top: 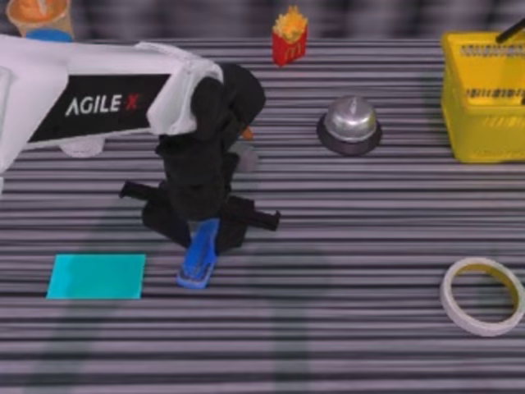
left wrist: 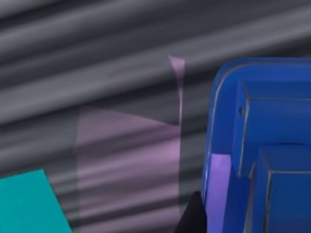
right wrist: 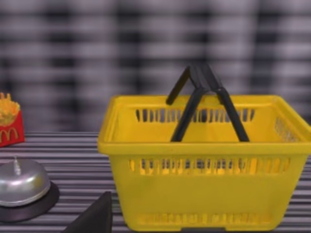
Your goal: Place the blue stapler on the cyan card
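My left pincer (top: 203, 234) sits over the blue stapler (top: 198, 256), grip state untellable; the cyan card (top: 96, 276) lies at nine o'clock.

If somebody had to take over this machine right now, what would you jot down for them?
Left hand: down over the blue stapler, near the table's front left; its grip is hidden from view.
Right hand: out of the top view, parked near the yellow basket.
Stapler: just right of the cyan card, not on it.
Done: left arm has reached the stapler.
Left: secure the stapler, carry it a short way left, set it on the card, let go.
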`<state>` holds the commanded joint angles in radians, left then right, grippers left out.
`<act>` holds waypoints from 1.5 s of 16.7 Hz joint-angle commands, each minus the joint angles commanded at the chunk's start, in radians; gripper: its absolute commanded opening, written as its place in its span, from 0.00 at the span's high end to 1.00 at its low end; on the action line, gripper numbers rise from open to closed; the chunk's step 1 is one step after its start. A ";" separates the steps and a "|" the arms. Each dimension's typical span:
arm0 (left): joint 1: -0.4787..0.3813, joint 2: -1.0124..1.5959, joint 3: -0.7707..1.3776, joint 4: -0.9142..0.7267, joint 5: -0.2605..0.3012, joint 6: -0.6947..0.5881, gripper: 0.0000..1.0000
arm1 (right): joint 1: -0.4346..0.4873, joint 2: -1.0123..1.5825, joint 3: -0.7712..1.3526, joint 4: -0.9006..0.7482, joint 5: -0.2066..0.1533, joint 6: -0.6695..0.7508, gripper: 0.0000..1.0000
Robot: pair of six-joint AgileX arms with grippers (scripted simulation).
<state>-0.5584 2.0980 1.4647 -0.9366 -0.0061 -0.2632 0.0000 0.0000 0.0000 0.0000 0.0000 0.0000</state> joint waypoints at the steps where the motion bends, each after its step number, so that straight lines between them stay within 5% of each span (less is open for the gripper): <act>1: 0.002 -0.015 0.027 -0.046 0.000 -0.001 1.00 | 0.000 0.000 0.000 0.000 0.000 0.000 0.00; 6: 0.012 -0.084 0.140 -0.230 0.001 -0.003 1.00 | 0.000 0.000 0.000 0.000 0.000 0.000 0.00; 14: 0.021 -0.090 0.144 -0.242 0.000 -0.067 1.00 | 0.000 0.000 0.000 0.000 0.000 0.000 0.00; 19: 0.091 -0.116 0.117 -0.255 0.001 -0.376 1.00 | 0.000 0.000 0.000 0.000 0.000 0.000 0.00; 25: 0.216 -0.183 0.032 -0.269 0.000 -0.947 1.00 | 0.000 0.000 0.000 0.000 0.000 0.000 0.00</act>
<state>-0.3423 1.9155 1.4971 -1.2054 -0.0057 -1.2100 0.0000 0.0000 0.0000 0.0000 0.0000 0.0000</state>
